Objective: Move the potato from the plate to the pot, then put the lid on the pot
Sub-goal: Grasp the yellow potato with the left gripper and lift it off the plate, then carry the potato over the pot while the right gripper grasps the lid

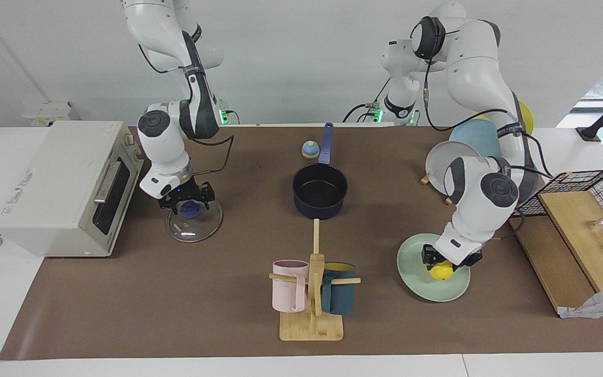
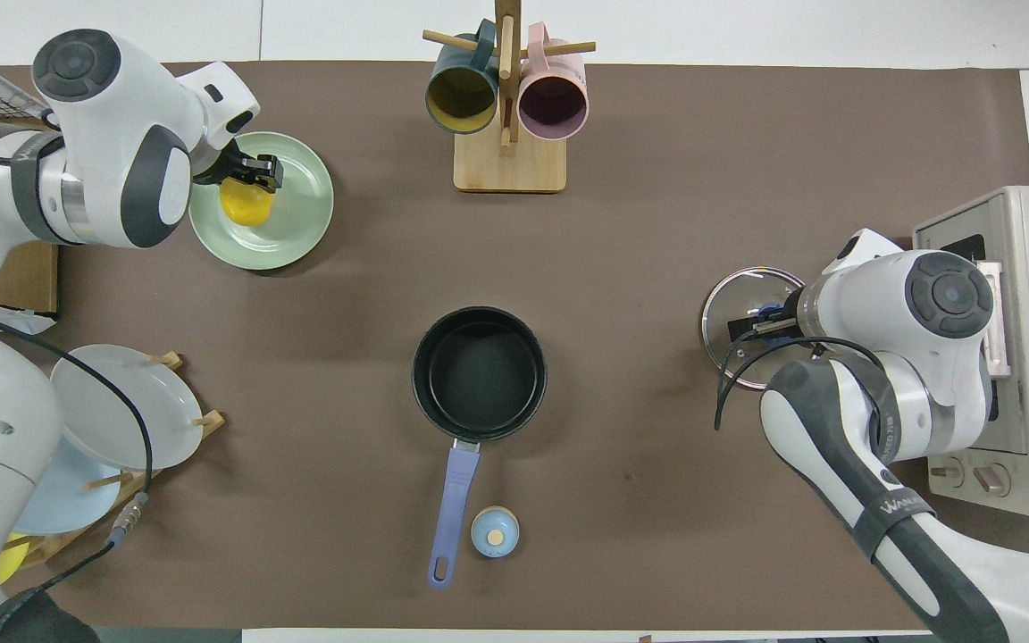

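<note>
Bright-yellow lumpy toy potato point(image 1: 442, 272) sits clamped in the left gripper point(image 1: 444, 260) on the mint-green plate point(image 1: 415, 283), ready for the navy saucepan point(image 1: 320, 192); the open right gripper point(image 1: 185, 201) straddles the glass lid's point(image 1: 197, 226) knob

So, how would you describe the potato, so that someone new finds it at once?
Look toward the left arm's end of the table, beside the wooden board. There lies a pale green plate, and on it the potato, under the left claw. It is the only small, lumpy, bright-yellow thing on that plate.
</note>
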Tool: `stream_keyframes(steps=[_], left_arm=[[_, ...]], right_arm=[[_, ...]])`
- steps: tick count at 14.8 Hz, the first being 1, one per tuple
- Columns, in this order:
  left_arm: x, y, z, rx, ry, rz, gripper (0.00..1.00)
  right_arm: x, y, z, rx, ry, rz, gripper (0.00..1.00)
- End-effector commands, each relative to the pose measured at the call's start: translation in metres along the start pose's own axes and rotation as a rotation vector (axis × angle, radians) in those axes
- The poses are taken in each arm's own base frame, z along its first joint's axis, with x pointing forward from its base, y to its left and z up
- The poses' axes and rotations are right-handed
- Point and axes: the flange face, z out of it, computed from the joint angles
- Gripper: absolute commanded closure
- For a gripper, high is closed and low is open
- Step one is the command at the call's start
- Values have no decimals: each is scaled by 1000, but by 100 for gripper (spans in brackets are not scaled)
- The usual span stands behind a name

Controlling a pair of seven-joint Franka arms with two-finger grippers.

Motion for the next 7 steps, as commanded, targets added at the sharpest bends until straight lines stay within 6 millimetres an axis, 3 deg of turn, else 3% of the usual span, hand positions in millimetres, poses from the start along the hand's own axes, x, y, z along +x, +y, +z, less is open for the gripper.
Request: stream_keyframes(steps=[1,2,5,7], left_arm=[[-27,9,-104,-45,-7,-32,100],[-38,12,-131,-57,-24,-49,100],[-75,54,-192,-53,-76,-59,100],[-100,90,-214,-47,-108,-59,100]], right_arm=[[-2,4,1,8,13,-14,7],[-2,3,1,8,13,-16,11],[-2,4,1,8,10,-14,27],[-1,4,0,8,5,-14,51]])
